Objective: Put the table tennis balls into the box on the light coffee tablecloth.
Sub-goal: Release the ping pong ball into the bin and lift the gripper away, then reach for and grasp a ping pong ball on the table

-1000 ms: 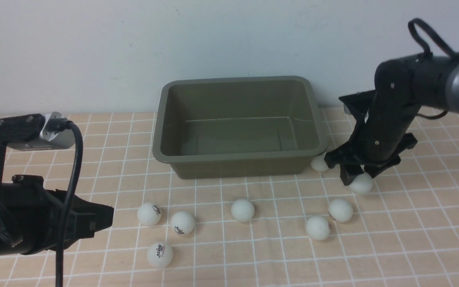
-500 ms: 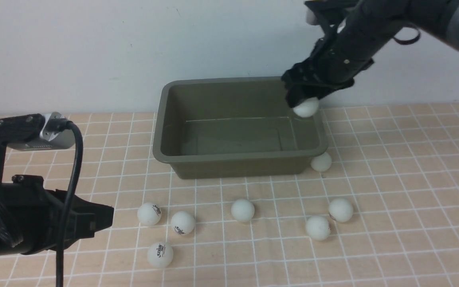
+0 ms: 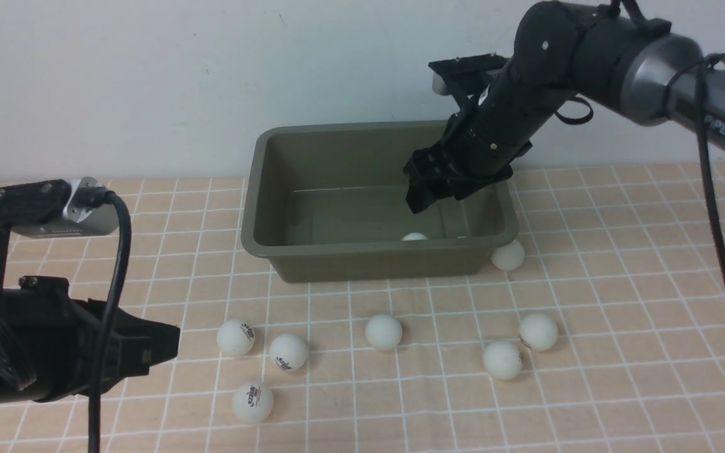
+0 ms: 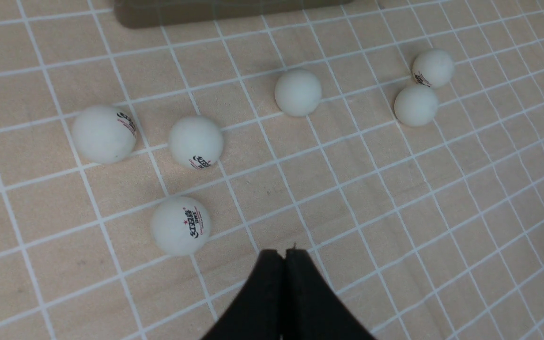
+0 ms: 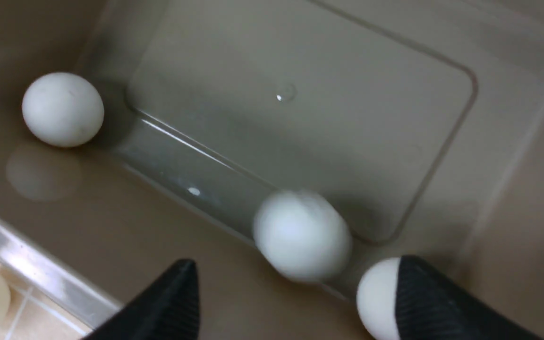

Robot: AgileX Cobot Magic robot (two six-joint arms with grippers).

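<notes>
Balls lie scattered on the light coffee tablecloth by the closed left gripper, and beyond, the right gripper hangs open over the box with a ball loose below, so it should lift straight up, clear of the rim.

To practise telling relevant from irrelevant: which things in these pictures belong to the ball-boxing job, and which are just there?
Belong to the job: white balls, green box, checked cloth, right claw.
Just there: wall, black cable, idle left claw.
</notes>
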